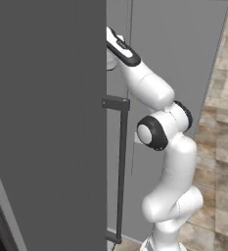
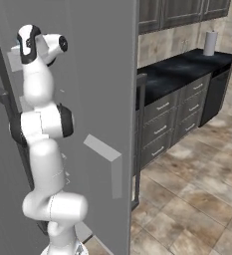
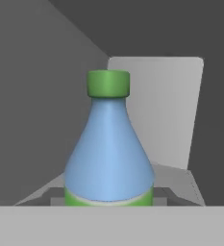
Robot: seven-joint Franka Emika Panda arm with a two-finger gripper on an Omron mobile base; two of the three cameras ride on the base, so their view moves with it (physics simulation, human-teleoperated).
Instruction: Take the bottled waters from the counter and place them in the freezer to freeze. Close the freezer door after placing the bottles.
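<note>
Jaws sit clenched, apparently around the green-capped bottle point(image 3: 108, 144), though the fingertips are hidden below it. That bottle stands upright inside the grey freezer point(image 1: 47, 122), before a pale panel point(image 3: 156, 110). Beyond the open door point(image 2: 102, 74) runs the black counter point(image 2: 177, 72).

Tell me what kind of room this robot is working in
A home-style kitchen, rendered: a tall grey freezer with its door open, a black marble-look counter over grey drawers, and dark wood cabinets above.
</note>
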